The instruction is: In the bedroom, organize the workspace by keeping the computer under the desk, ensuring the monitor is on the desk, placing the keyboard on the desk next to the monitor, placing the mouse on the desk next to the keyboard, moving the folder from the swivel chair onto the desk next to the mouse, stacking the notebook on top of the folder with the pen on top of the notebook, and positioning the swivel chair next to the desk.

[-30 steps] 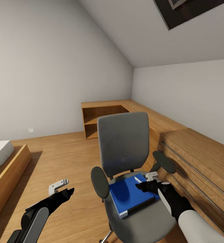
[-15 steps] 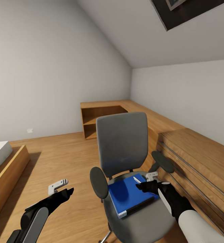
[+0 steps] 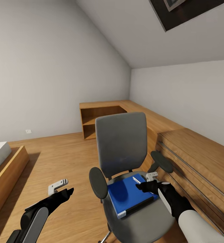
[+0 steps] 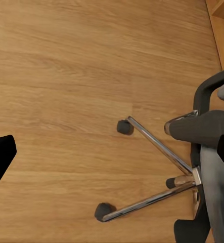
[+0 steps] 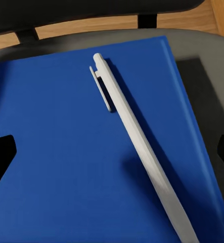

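Note:
The grey swivel chair (image 3: 121,141) stands in front of me, its chrome star base (image 4: 157,152) on the wooden floor. On its seat lies the blue folder (image 3: 125,195) (image 5: 51,142), and the white pen (image 3: 136,180) (image 5: 127,121) rests across it. My right gripper (image 3: 146,185) hovers open over the pen's near end, one dark fingertip (image 5: 0,157) well off to each side of it. To the left of the chair, my left gripper (image 3: 63,189) hangs open and empty above the floor. The desk, computer, monitor, keyboard, mouse and notebook are out of view.
A light wooden drawer chest (image 3: 199,158) stands close on the chair's right. A low wooden shelf unit (image 3: 102,118) runs along the back wall under the sloped ceiling. A bed frame (image 3: 7,168) sits at the left. Open floor (image 3: 58,155) lies between bed and chair.
The scene has drifted slightly left, so the camera moved a little. Both arms keep their places in the picture, while the pen and the folder have shifted slightly left relative to them.

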Controlling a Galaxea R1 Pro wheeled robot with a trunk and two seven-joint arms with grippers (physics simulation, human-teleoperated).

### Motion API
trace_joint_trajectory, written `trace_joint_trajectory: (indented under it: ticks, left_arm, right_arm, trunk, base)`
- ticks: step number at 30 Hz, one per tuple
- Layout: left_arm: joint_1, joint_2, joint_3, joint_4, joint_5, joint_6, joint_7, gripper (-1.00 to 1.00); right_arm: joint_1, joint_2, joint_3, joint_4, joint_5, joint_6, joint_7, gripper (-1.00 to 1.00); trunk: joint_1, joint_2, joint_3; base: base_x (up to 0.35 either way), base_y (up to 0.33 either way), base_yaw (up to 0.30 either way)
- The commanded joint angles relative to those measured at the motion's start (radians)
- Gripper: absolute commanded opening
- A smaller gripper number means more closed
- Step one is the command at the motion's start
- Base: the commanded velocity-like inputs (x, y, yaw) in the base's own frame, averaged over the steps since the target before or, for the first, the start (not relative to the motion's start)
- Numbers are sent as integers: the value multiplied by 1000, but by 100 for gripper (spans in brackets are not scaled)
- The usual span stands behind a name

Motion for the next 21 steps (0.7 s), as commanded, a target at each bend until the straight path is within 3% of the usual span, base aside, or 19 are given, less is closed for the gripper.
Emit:
trace_joint_trajectory:
  ticks: [1,15,21]
  left_arm:
    - [-1,1,-2,-1,10,1,10,100]
    - [-1,1,0,-1,11,1,10,100]
    - [-1,1,23,-1,12,1,10,100]
  right_arm:
    - [0,-1,3,-2,3,5,2,100]
    - [0,-1,2,-1,3,5,2,100]
    - [0,-1,2,-1,3,5,2,100]
  trunk:
    - [0,-1,-1]
    - [0,-1,-1]
    - [0,-1,-1]
  base:
    - [0,0,0]
    - [0,0,0]
    - [0,0,0]
